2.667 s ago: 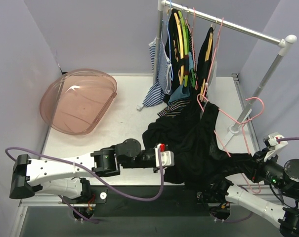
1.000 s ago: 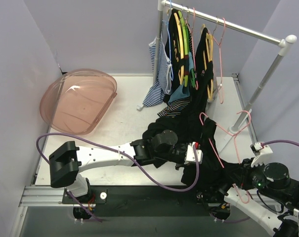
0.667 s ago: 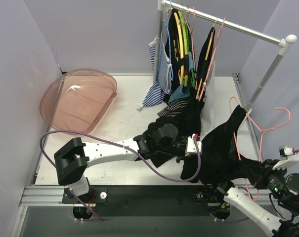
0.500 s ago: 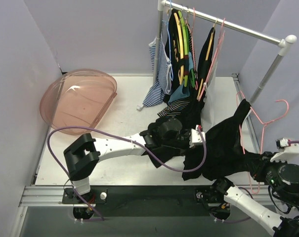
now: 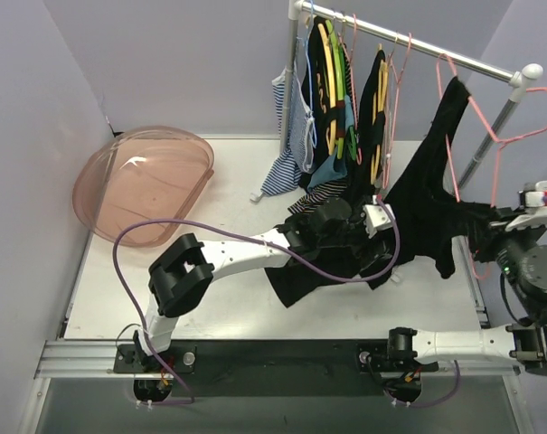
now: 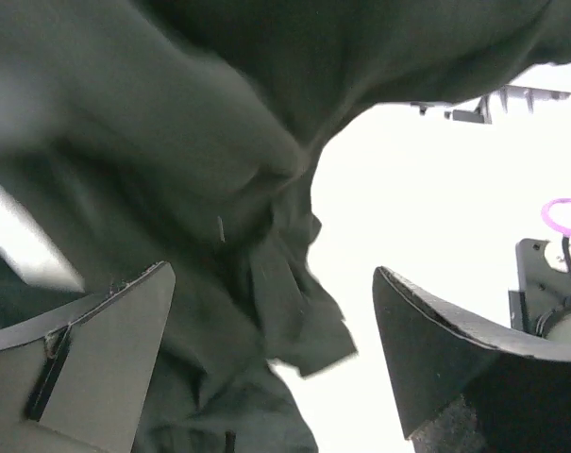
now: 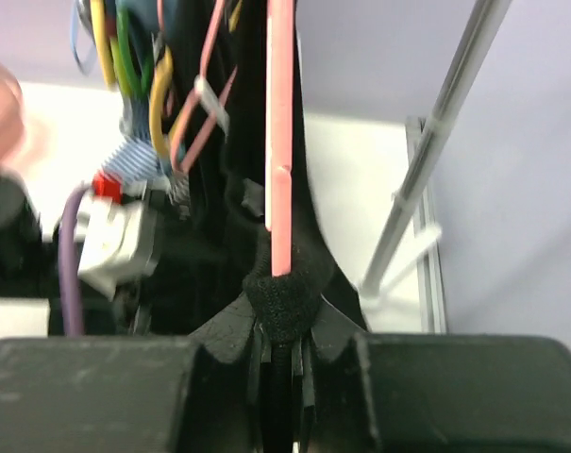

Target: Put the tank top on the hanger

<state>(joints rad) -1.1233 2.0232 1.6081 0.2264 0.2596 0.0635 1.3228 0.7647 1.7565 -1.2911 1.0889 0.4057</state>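
Observation:
The pink hanger (image 5: pixel 490 127) is held high at the right, close under the rail's end, with the black tank top (image 5: pixel 433 194) draped on it and hanging down. My right gripper (image 5: pixel 492 222) is shut on the hanger's lower part. In the right wrist view the jaws (image 7: pixel 283 326) pinch the pink bar (image 7: pixel 280 142) together with a bunched black strap (image 7: pixel 283 297). My left gripper (image 5: pixel 376 257) reaches in from the left below the tank top's hem. It is open, with loose black fabric (image 6: pixel 228 236) lying between its wide jaws (image 6: pixel 271 274), not pinched.
A clothes rail (image 5: pixel 409 41) on a slanted post (image 5: pixel 484 145) carries garments on yellow, green and pink hangers, and a blue-and-white striped top (image 5: pixel 287 154). A larger black garment (image 5: pixel 296 276) lies under my left arm. A pink translucent tub (image 5: pixel 146 185) sits back left.
My right arm lifted the hanger and tank top from low near the front edge up toward the rail's right end. My left gripper followed rightward and opened, letting go of the fabric.

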